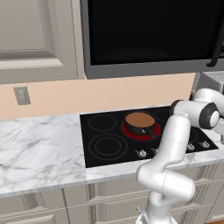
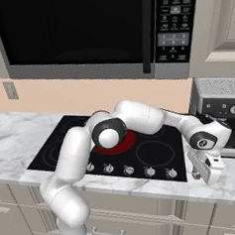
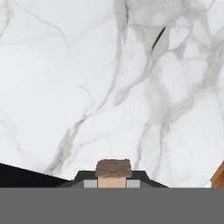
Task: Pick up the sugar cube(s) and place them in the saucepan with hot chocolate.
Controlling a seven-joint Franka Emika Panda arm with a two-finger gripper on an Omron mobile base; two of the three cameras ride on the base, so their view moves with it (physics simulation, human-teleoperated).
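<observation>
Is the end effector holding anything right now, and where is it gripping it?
Yes: the end effector is shut on a small brown sugar cube, pinched by its two opposite sides between the fingertips, over the marble counter right of the cooktop.

The left base view looks forward and down from behind the arm's left, at middle distance, across the marble tabletop (image 1: pixel 39 148) to the black cooktop (image 1: pixel 109 140) and the saucepan (image 1: pixel 140 121) on its red burner. The right base view faces the same cooktop (image 2: pixel 152 154) from behind the arm's right, with the microwave (image 2: pixel 83 32) above. The hand view sits very close above the tabletop (image 3: pixel 87 87), looking straight onto the marble.
</observation>
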